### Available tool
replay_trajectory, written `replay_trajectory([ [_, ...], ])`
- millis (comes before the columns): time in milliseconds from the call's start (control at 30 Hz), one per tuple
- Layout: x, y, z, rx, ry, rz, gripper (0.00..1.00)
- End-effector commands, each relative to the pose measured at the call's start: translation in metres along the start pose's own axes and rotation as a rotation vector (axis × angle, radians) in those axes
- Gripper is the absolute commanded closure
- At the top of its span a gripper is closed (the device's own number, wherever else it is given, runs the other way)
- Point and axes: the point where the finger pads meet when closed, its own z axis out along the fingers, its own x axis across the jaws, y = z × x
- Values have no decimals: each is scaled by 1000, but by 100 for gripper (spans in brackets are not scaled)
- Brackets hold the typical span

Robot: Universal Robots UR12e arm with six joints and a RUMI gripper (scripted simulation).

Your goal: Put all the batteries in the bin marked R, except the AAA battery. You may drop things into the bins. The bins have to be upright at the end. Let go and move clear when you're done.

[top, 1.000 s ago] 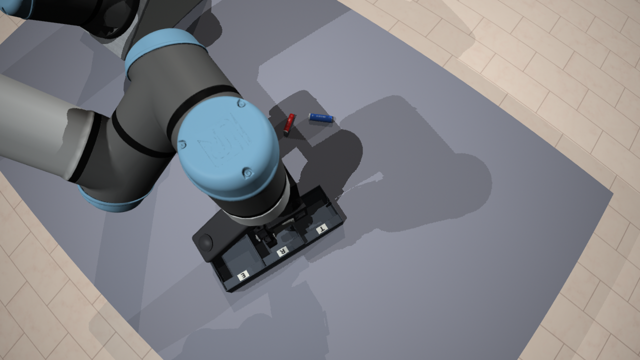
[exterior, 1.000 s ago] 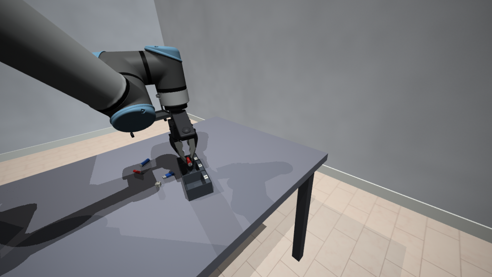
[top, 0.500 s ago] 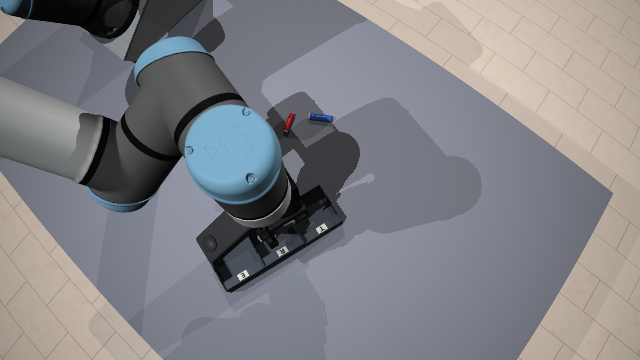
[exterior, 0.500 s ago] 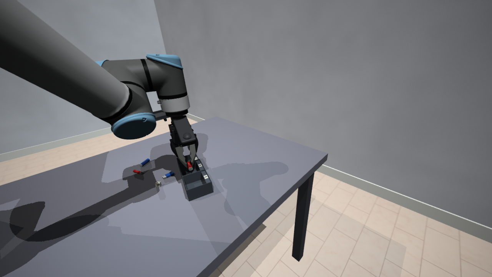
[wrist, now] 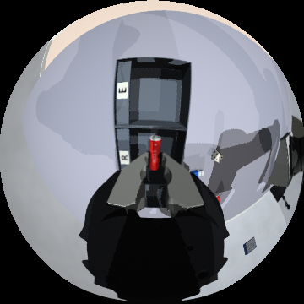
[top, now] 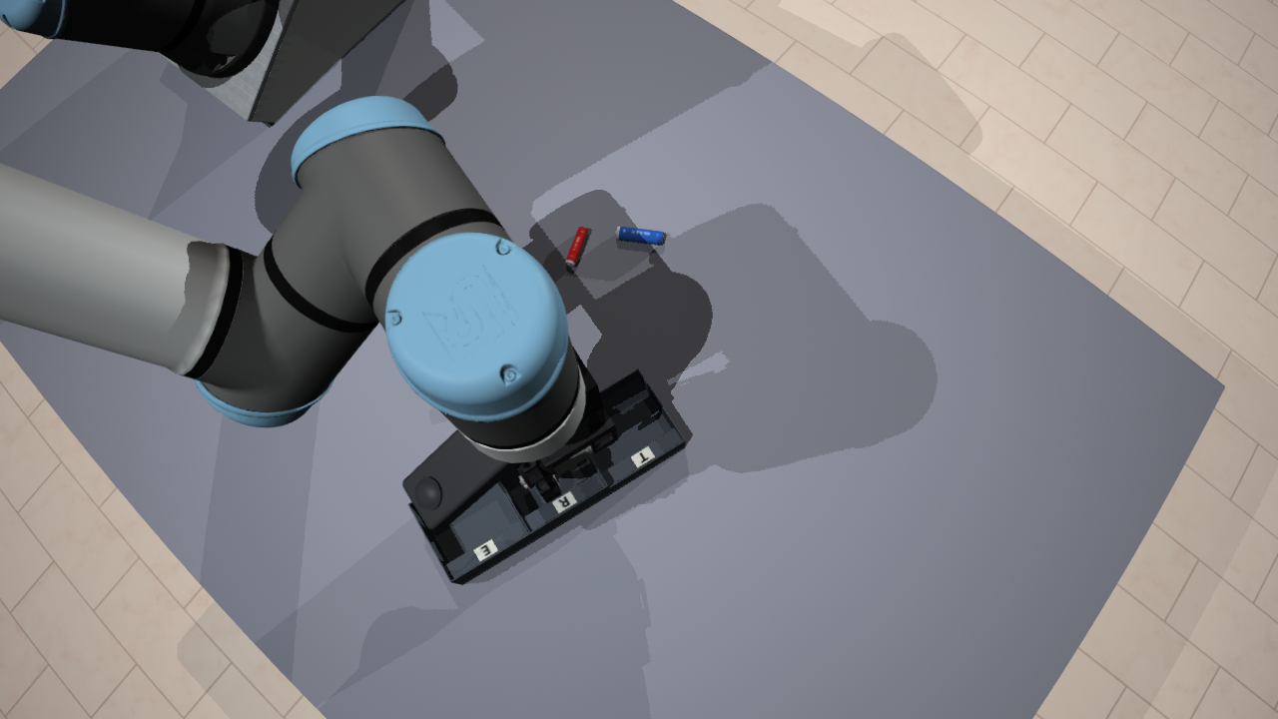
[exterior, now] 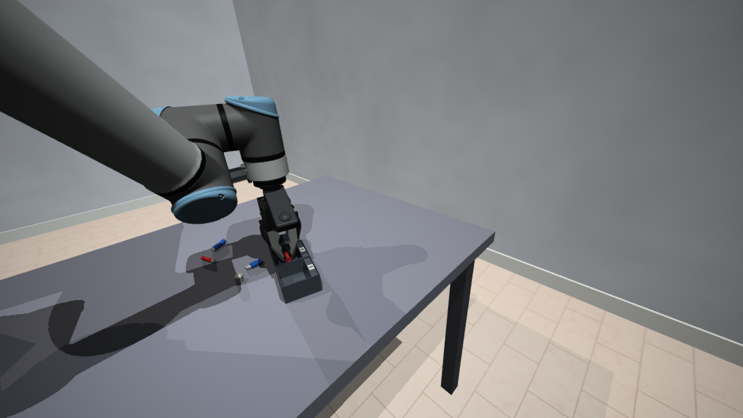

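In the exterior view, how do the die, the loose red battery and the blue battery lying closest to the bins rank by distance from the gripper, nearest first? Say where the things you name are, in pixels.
1. Blue battery (exterior: 255, 263) (wrist: 196, 173): just to the picture's left.
2. Die (exterior: 238, 278) (wrist: 217, 156): lower left.
3. Loose red battery (top: 578, 244) (exterior: 206, 258) (wrist: 218, 198): farthest left.

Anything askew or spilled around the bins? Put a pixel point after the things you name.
Nothing stands out: the bins (top: 546, 534) (exterior: 302, 292) (wrist: 188, 93) sit upright, and the end effector (exterior: 287, 257) (wrist: 154, 153) grips a red battery (exterior: 287, 256) (wrist: 154, 153) over R. I see no spill or damage.
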Motion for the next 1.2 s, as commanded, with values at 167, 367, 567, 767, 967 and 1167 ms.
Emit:
replay_trajectory([
  [167,0,1,5,0,-1,0,100],
  [367,0,1,5,0,-1,0,100],
  [567,0,1,5,0,-1,0,83],
  [767,1,1,5,0,-1,0,83],
  [967,1,1,5,0,-1,0,83],
  [1167,1,1,1,0,-2,0,83],
])
